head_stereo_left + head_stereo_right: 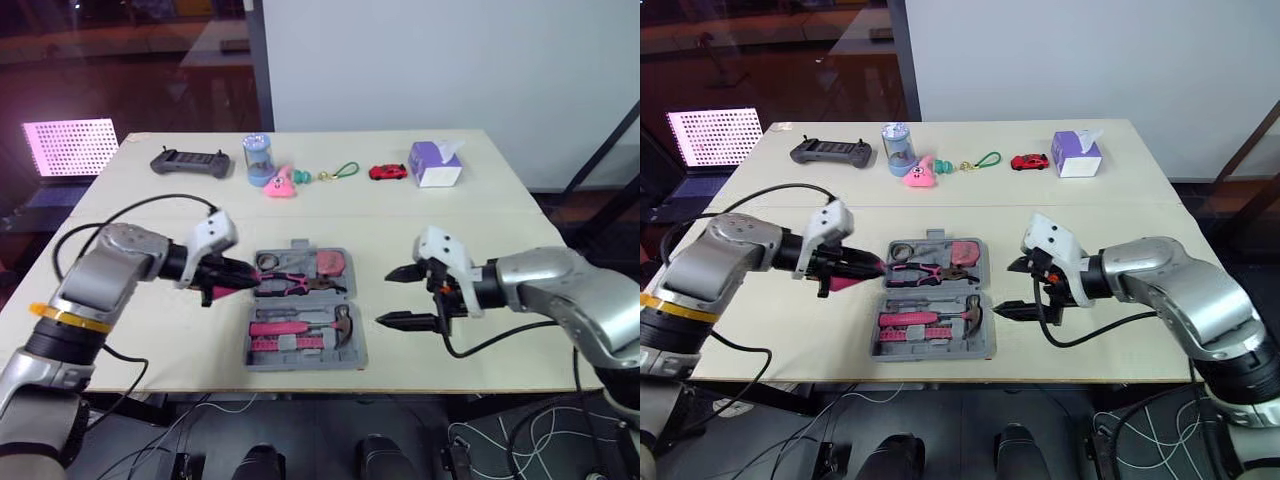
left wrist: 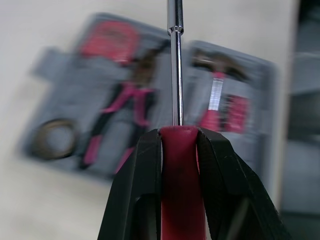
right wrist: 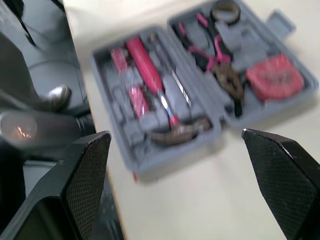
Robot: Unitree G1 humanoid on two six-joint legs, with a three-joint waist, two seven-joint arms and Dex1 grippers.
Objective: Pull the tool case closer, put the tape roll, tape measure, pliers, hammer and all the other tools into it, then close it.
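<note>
**Screwdriver poised at the case's left edge**

The left gripper [image 1: 226, 279] is clamped on the glossy pink handle of a screwdriver [image 2: 176, 75]; its slim steel shaft runs 9-to-3, tip toward the open grey moulded tool case [image 1: 262, 363], which lies just beside it at 3 o'clock; this arm is the nearer. The case sits at 6 o'clock on the pale counter [image 1: 480, 230], with pliers [image 1: 290, 285] and hammer [image 1: 340, 325] nested inside; the right gripper [image 1: 398, 296] hovers wide at its 3 o'clock side.
</note>
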